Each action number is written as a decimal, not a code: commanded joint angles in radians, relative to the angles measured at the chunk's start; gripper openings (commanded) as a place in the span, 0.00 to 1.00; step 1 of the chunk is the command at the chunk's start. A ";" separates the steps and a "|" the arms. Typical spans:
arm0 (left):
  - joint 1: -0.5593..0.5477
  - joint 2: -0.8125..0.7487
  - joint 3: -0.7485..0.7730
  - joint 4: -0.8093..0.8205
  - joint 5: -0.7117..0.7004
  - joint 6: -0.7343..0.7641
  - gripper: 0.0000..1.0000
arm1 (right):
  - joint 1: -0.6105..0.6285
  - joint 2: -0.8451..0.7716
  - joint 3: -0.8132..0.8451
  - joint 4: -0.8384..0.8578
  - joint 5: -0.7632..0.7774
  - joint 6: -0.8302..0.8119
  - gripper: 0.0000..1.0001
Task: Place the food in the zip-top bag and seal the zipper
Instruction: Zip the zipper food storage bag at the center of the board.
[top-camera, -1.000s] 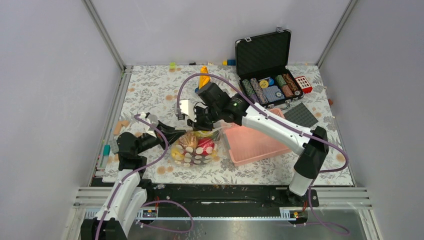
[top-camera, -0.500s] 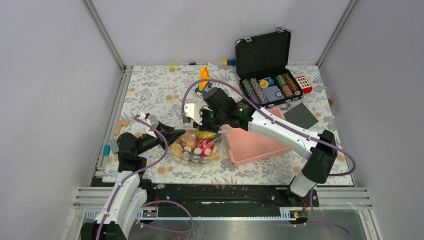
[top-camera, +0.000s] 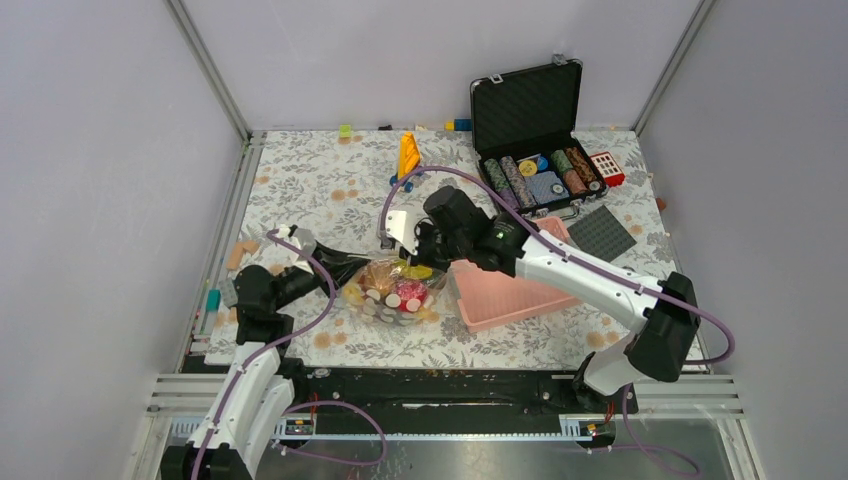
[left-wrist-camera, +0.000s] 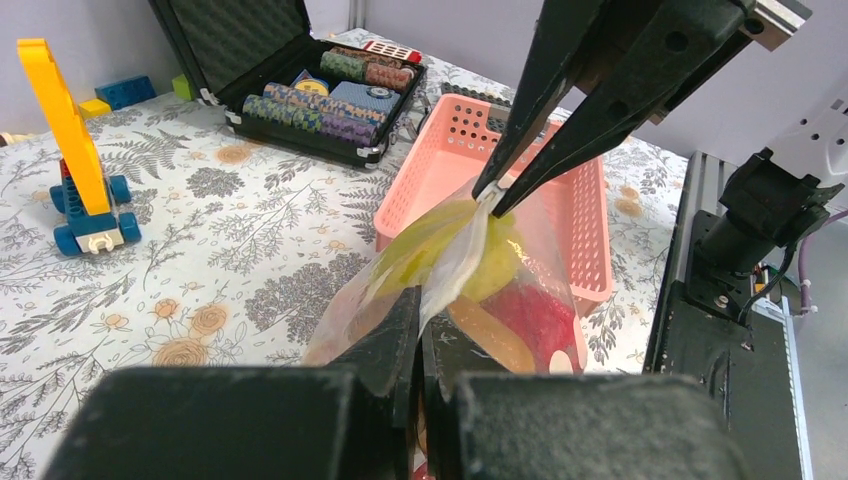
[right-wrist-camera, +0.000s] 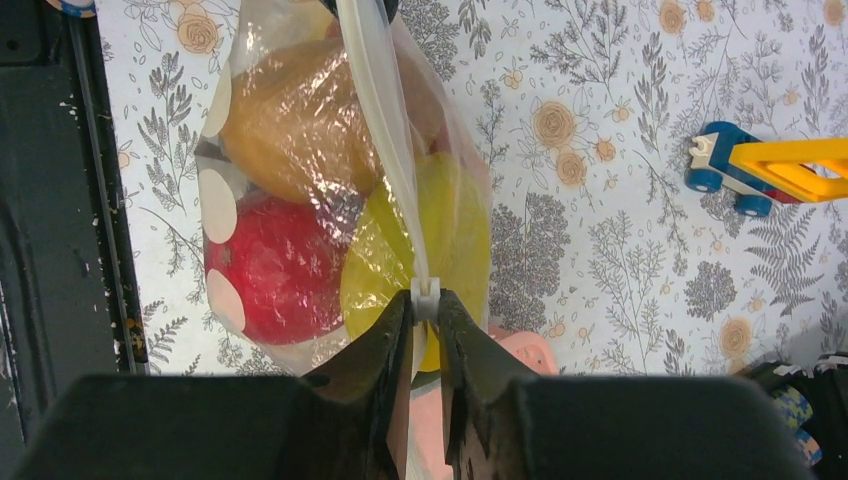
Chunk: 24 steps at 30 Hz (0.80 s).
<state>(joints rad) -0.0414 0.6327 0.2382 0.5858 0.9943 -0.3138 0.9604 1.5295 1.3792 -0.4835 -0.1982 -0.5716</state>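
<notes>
Your left gripper (top-camera: 347, 270) is pinched tight on the zipper (right-wrist-camera: 385, 140) at the left end of the zip-top bag (top-camera: 395, 292). The food (right-wrist-camera: 280, 265) sits inside the bag. Your right gripper (right-wrist-camera: 425, 300) nips the zipper's white slider, just beside the pink basket (top-camera: 515, 290).

The top camera is looking down over the floral-patterned table (top-camera: 300, 180). Both wrist cameras are sitting close, left facing sideways, right downward, sharing the clear dotted plastic bag (right-wrist-camera: 280, 150).
</notes>
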 joint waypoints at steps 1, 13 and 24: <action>0.012 -0.024 0.024 0.065 -0.106 0.011 0.00 | -0.025 -0.081 -0.039 -0.059 0.106 0.034 0.05; 0.011 -0.018 0.010 0.105 -0.167 -0.007 0.00 | -0.026 -0.142 -0.127 -0.016 0.144 0.089 0.08; 0.012 -0.021 0.007 0.100 -0.211 -0.008 0.00 | -0.032 -0.186 -0.190 -0.020 0.153 0.119 0.08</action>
<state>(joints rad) -0.0467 0.6235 0.2352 0.5999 0.8936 -0.3363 0.9504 1.3941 1.2129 -0.4217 -0.1131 -0.4759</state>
